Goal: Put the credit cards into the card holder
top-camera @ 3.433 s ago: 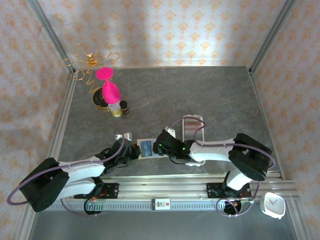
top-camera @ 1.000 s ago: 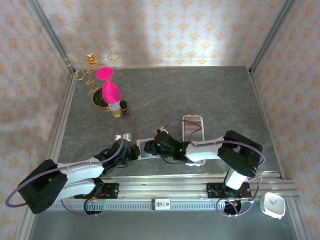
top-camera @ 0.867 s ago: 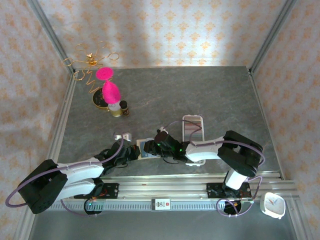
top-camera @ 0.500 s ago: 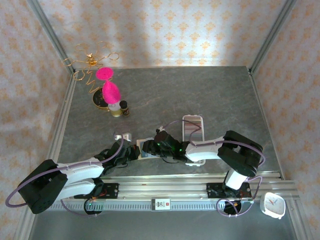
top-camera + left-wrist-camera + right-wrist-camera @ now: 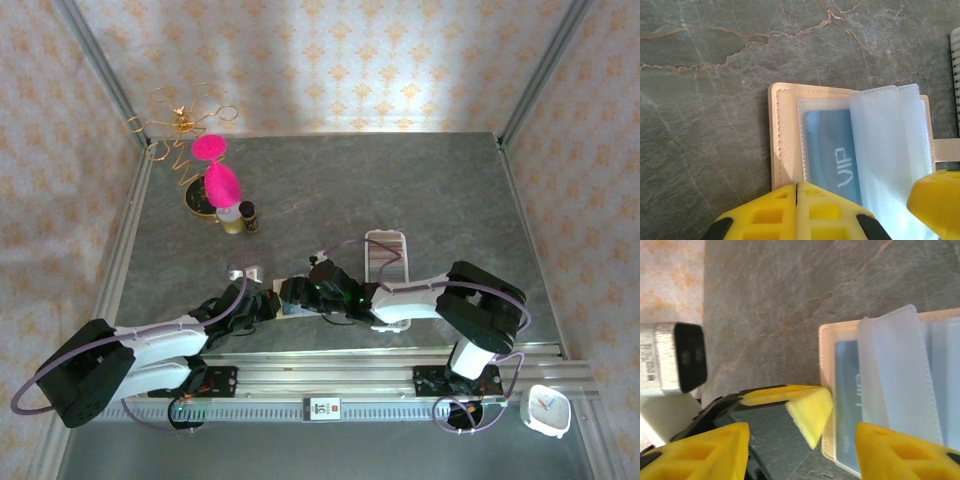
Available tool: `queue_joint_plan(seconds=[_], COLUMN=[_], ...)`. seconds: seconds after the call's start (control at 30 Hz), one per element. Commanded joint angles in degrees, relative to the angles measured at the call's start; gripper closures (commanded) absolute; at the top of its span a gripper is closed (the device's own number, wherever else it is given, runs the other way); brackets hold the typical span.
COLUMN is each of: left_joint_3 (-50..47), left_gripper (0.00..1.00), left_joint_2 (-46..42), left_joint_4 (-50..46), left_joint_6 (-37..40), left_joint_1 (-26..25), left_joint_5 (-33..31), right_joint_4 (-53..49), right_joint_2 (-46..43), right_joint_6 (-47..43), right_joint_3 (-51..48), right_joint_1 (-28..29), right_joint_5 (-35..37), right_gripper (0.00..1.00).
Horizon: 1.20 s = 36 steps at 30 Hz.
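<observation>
The left gripper (image 5: 796,202) has its jaws together, tips on the card holder's (image 5: 785,130) edge. The right gripper (image 5: 800,455) hangs with jaws apart above the blue card (image 5: 830,145).

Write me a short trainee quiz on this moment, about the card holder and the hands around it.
1. True or false: the blue card lies loose outside the card holder.
2. Which word is printed on the blue card? A) VIP B) GOLD C) BANK
3. Fill in the blank: the fingers of the left hand, at the near edge of the card holder, are ___ (open or shut).

Key:
1. False. The card sits inside the open card holder.
2. A.
3. Shut.
</observation>
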Motion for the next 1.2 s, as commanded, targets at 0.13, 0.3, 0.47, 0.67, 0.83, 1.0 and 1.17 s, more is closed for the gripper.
queue_joint_plan(seconds=[0.13,0.3,0.47,0.67,0.83,1.0,1.17], left_joint_3=[-0.36,-0.18,-0.10,-0.36,-0.01,2.18,4.16], left_gripper=[0.95,0.95,0.95,0.95,0.95,0.94,0.91], left_joint_2=[-0.77,-0.82,-1.33,-2.05,-2.64,-5.45,-10.40], left_joint_4=[-0.84,-1.02,-1.62,-1.72,-3.13,-9.68,-14.64], left_joint_6=[-0.31,-0.31,-0.09,-0.22,0.25,2.46,3.59], left_joint_1=[-0.39,-0.39,-0.35,-0.39,-0.35,-0.39,-0.38], left_joint_5=[-0.78,-0.76,-0.97,-1.37,-1.87,-5.62,-8.73], right_joint_4=[4.39,-0.16,-7.47,-17.68,-30.54,-40.60,-31.80], right_joint_2=[-3.29,-2.45,-1.75,-1.29,-1.13,-6.34,-19.94], right_joint_6=[0.52,-0.07,-1.45,-4.01,-7.42,-11.69,-23.46], right_joint_3=[-0.65,0.32,2.03,4.80,7.92,9.86,5.61], right_joint_1=[0.49,0.48,0.46,0.49,0.49,0.48,0.49], right_joint_5=[-0.25,2.03,6.24,12.42,22.39,33.75,33.64], right_gripper=[0.37,0.36,0.36,0.38,0.42,0.50,0.50])
